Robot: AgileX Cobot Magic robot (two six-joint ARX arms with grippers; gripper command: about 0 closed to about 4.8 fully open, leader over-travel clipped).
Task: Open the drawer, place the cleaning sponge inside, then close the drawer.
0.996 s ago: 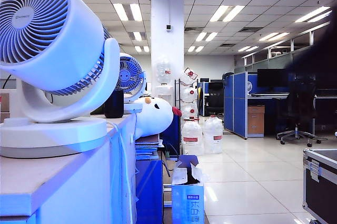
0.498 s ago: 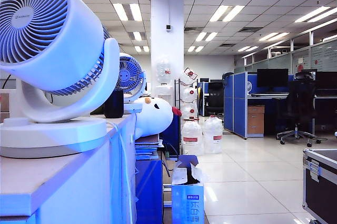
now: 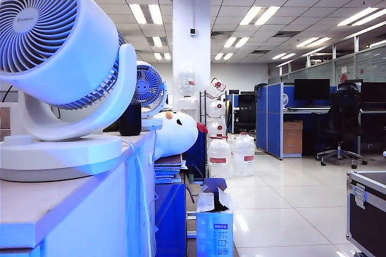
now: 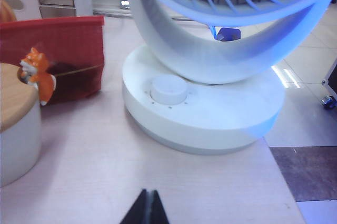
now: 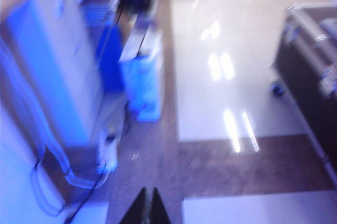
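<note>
Grippers both pinched shut, holding nothing; cleaning sponge nowhere to be seen.
Left gripper (image 4: 147, 206) hangs over the tabletop (image 4: 105, 176); white fan (image 4: 202, 100) just beyond it; right gripper (image 5: 146, 205) hovers above the blurred floor (image 5: 221, 103).

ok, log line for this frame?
left gripper: shut, empty, over tabletop near white fan | right gripper: shut, empty, over floor | sponge, drawer: unseen

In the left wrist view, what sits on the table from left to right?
Wooden-lidded white jar → fox figurine on its rim → red bag behind → white fan's round base, knob on top. The left claw, shut, hangs over bare tabletop in front of the base.
</note>
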